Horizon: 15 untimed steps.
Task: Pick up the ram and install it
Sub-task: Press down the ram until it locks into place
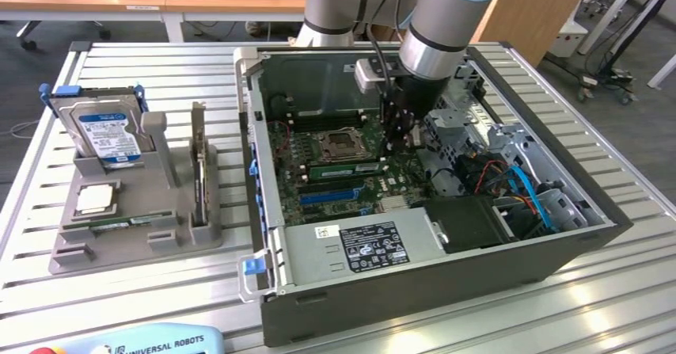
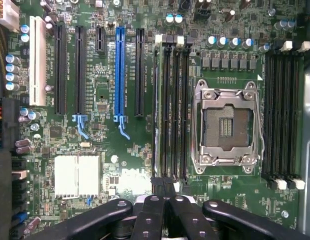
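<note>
One green ram stick [image 1: 343, 166] [image 2: 157, 110] sits edge-up in the outermost of the black memory slots [image 2: 172, 110] beside the processor socket [image 2: 227, 122], inside the open computer case [image 1: 423, 279]. My gripper [image 1: 396, 142] [image 2: 165, 200] hangs low over the motherboard just past one end of those slots. Its two black fingers [image 2: 151, 220] are pressed together, shut, with nothing visible between them. A second green ram stick [image 1: 114, 224] stands on its long edge in the grey holder [image 1: 138, 247] at the exterior view's left.
The holder also carries a blue-labelled hard drive [image 1: 106, 132], a square silver processor [image 1: 95, 199] and a thin upright board [image 1: 198, 144]. Around the gripper are the case walls, a drive cage with blue cables [image 1: 523, 188] and the power supply [image 1: 359, 247].
</note>
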Each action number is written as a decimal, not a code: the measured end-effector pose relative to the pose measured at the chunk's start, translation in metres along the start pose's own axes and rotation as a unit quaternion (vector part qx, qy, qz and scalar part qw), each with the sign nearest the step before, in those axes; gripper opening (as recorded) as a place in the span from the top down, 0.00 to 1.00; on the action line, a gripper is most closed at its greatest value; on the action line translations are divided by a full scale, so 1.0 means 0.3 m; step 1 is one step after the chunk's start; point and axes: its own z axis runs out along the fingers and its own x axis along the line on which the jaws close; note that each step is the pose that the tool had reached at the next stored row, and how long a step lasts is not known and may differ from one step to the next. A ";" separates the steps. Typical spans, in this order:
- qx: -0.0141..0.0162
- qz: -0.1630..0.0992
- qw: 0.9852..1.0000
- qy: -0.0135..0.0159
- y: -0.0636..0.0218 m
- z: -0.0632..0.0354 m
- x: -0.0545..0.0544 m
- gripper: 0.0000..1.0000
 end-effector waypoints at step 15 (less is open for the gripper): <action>0.000 0.001 1.000 0.000 0.194 0.013 0.001 0.90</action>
